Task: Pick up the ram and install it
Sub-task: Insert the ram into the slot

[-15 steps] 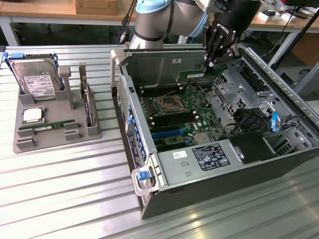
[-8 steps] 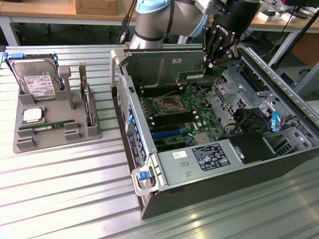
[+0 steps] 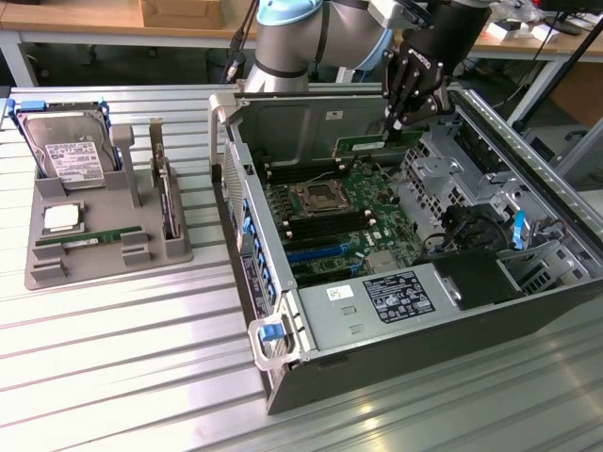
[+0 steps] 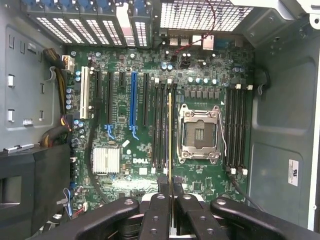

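Gripper (image 4: 170, 187) clamped, I hold one ram (image 3: 363, 144) edge-on above the board (image 4: 120, 110), clear of both case walls (image 4: 280, 125); a second ram (image 3: 80, 243) lies in the tray (image 3: 57, 275).

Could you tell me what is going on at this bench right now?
The robot arm's gripper is inside the open computer case, with its jaws shut on the ram, a thin green strip. In the wrist view the ram hangs edge-on over the motherboard, lined up with the memory slots beside the CPU socket; it does not look seated. A second ram lies in the grey tray.
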Tool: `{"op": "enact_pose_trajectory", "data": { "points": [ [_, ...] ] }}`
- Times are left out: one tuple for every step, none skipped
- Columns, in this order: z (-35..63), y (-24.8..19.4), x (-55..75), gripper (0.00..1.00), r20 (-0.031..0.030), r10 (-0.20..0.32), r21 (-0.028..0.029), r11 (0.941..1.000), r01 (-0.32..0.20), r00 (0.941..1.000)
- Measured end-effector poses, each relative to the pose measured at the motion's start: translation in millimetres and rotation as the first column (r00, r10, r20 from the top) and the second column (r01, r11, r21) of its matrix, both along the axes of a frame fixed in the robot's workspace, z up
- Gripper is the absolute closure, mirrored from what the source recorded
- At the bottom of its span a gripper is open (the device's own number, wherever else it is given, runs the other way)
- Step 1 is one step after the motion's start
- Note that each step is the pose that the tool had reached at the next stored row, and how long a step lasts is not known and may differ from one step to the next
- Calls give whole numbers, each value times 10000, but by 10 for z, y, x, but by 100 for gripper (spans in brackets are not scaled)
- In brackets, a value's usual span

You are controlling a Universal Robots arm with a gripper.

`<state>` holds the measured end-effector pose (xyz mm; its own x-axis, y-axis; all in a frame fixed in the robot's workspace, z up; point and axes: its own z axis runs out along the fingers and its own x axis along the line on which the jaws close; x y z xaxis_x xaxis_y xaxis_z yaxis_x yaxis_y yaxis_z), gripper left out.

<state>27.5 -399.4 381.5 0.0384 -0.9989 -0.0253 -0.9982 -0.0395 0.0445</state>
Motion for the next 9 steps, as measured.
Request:
{"op": "enact_pose_trajectory", "data": {
  "points": [
    [-17, 0, 0, 88, 0, -1, 1, 10000, 1, 10000],
    [-20, 0, 0, 88, 0, 0, 0, 10000, 0, 10000],
    [-26, 0, 0, 88, 1, -1, 1, 10000, 1, 10000],
    [-29, 0, 0, 88, 0, 0, 0, 10000, 0, 10000],
    [-34, 0, 0, 88, 0, -1, 0, 10000, 1, 10000],
    [-38, 0, 0, 88, 0, 0, 1, 10000, 0, 10000],
    [-43, 0, 0, 88, 0, 0, 0, 10000, 0, 10000],
    [-49, 0, 0, 88, 0, 0, 0, 10000, 0, 10000],
    [-55, 0, 0, 88, 0, 0, 1, 10000, 0, 10000]
  ]
}}
